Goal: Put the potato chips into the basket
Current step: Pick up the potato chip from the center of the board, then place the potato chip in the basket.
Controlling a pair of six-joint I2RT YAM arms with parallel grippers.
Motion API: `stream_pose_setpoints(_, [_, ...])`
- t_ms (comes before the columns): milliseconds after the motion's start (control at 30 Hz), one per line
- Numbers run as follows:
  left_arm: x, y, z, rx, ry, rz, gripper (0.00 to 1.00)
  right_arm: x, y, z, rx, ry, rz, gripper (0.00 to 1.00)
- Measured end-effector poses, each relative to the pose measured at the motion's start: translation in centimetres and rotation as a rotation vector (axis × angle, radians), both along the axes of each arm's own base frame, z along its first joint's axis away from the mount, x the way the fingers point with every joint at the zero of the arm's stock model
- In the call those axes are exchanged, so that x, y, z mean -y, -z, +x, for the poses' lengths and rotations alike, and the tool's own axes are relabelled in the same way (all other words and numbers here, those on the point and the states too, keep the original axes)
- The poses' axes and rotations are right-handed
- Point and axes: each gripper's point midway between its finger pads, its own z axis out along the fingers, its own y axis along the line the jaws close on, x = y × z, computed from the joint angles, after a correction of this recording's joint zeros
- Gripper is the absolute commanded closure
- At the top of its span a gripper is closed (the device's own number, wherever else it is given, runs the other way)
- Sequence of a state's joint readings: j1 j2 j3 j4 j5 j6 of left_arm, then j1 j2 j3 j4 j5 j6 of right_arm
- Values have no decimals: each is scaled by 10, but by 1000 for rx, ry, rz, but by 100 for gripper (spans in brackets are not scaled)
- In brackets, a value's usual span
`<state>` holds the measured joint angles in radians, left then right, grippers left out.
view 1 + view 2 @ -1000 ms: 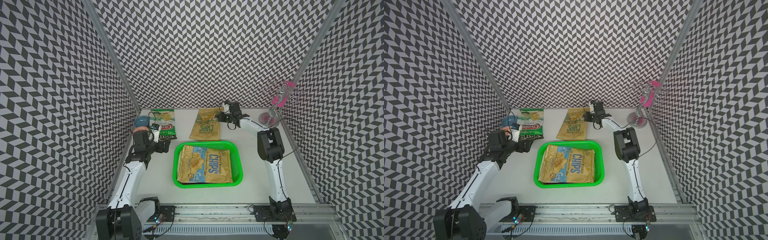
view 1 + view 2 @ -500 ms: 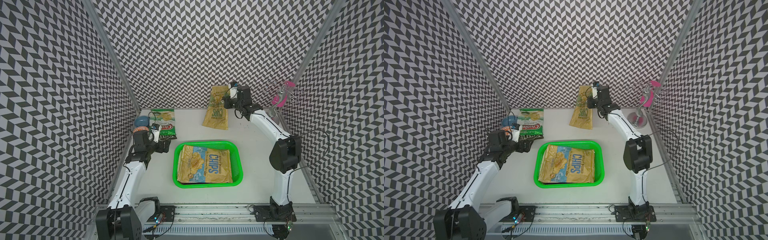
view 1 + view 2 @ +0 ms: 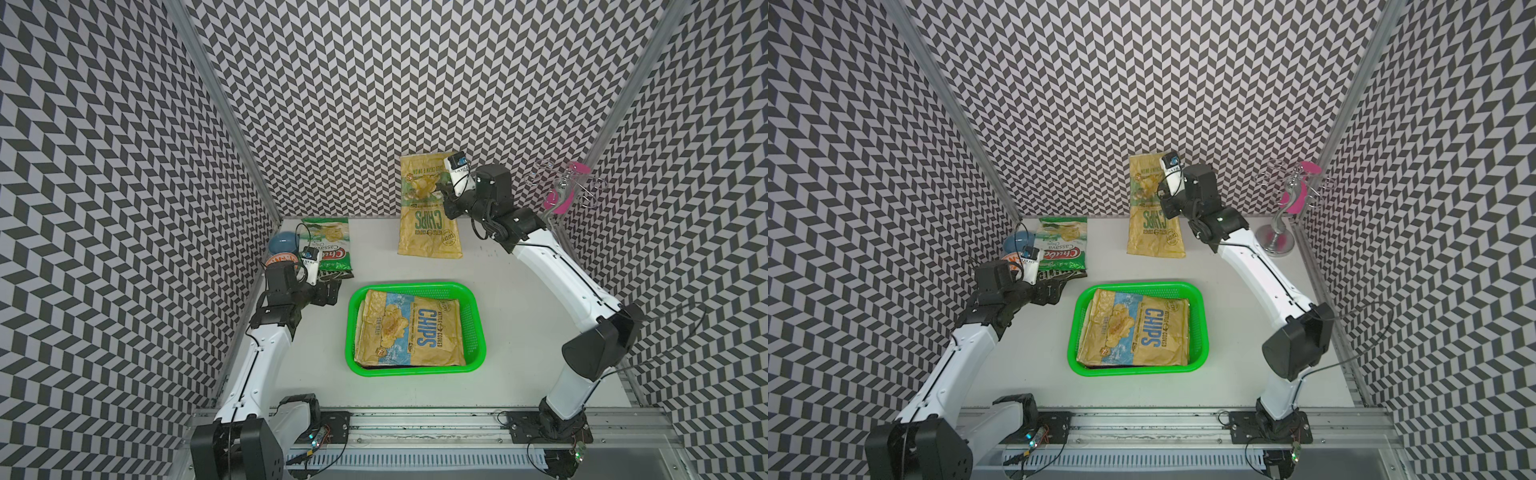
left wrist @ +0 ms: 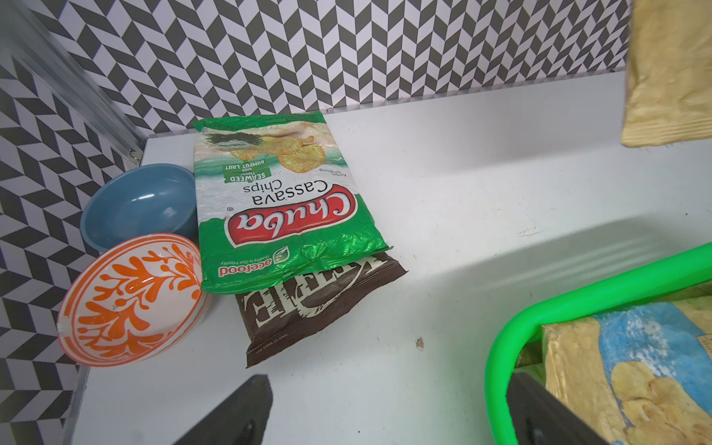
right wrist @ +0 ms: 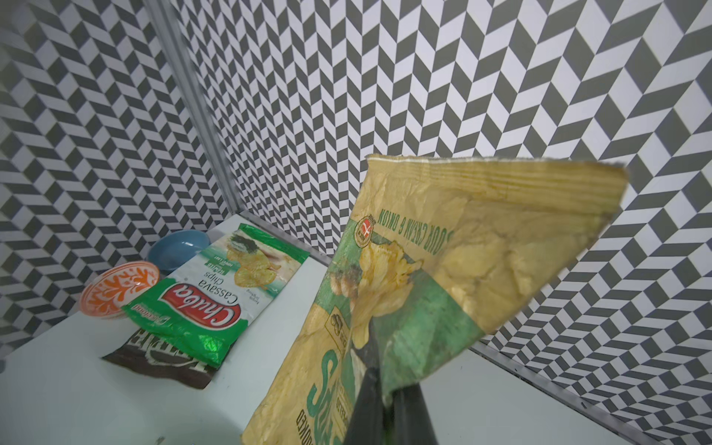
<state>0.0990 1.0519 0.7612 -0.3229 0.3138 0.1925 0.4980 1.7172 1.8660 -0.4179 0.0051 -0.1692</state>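
My right gripper (image 3: 444, 194) (image 3: 1163, 198) (image 5: 379, 370) is shut on the side edge of a tan, green-printed bag of potato chips (image 3: 428, 216) (image 3: 1152, 220) (image 5: 424, 277). The bag hangs upright in the air near the back wall. The green basket (image 3: 415, 286) (image 3: 1138, 285) (image 4: 578, 300) sits mid-table with a tan, blue-printed bag (image 3: 409, 332) (image 3: 1136, 332) (image 4: 635, 346) lying in it. A green-white Chuba bag (image 3: 328, 245) (image 3: 1063, 245) (image 4: 281, 208) (image 5: 208, 304) lies on a brown bag (image 4: 316, 304) (image 5: 162, 354) at the back left. My left gripper (image 3: 330, 291) (image 3: 1054, 291) (image 4: 389, 385) is open over bare table between that pile and the basket.
A blue bowl (image 3: 282, 245) (image 4: 138, 204) and an orange-patterned bowl (image 3: 280, 261) (image 4: 131, 300) sit in the back left corner beside the pile. A chrome and pink stand (image 3: 561, 195) (image 3: 1287, 208) rises at the back right. Patterned walls close in three sides.
My right arm has lifted the green-printed bag off the table at the back and it now hangs high by the back wall. The left arm has not moved.
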Motion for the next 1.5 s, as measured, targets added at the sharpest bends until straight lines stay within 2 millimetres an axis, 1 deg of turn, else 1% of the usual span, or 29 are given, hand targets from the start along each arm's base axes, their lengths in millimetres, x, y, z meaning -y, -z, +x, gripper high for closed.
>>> stream_pose_setpoints(100, [1, -1, 0, 3, 6, -4, 1, 1, -8, -25, 26, -41, -32, 100])
stream_pose_setpoints(233, [3, -2, -1, 7, 14, -9, 1, -7, -2, -51, 28, -101, -85, 100])
stream_pose_setpoints(367, [3, -3, -1, 8, 17, -12, 1, -22, 18, -72, 8, -174, -191, 100])
stream_pose_setpoints(433, [4, -3, -1, 8, 18, -13, 1, -31, 30, -83, 6, -209, -267, 100])
stream_pose_setpoints(500, [4, -3, -1, 8, 19, -14, 1, -41, 46, -99, 5, -249, -357, 100])
stream_pose_setpoints(567, [4, -3, -1, 8, 20, -15, 1, -46, 56, -110, 0, -277, -419, 100])
stream_pose_setpoints(633, [4, -3, -1, 8, 22, -16, 1, -49, 62, -120, -1, -310, -465, 100])
stream_pose_setpoints(733, [5, -3, -1, 9, 24, -18, 1, -43, 61, -131, 8, -341, -499, 100])
stream_pose_setpoints(933, [6, -6, -1, 15, 39, -14, 1, -38, 34, -159, 67, -434, -467, 100])
stream_pose_setpoints(1000, [8, -12, 0, 26, 55, -6, 1, -41, 30, -167, 81, -474, -452, 100])
stream_pose_setpoints(1100, [12, -31, 2, 60, 91, 6, 1, -50, 37, -178, 72, -539, -450, 100])
stream_pose_setpoints(1200, [17, -62, 6, 120, 138, 24, 1, -62, 58, -194, 35, -618, -473, 100])
stream_pose_setpoints(1300, [23, -89, 8, 176, 191, 39, 1, -71, 81, -204, -11, -672, -503, 100])
stream_pose_setpoints(1400, [32, -102, 5, 197, 257, 45, 1, -80, 99, -213, -47, -718, -530, 100])
stream_pose_setpoints(1500, [42, -104, -1, 190, 339, 44, 1, -84, 111, -220, -62, -757, -552, 100])
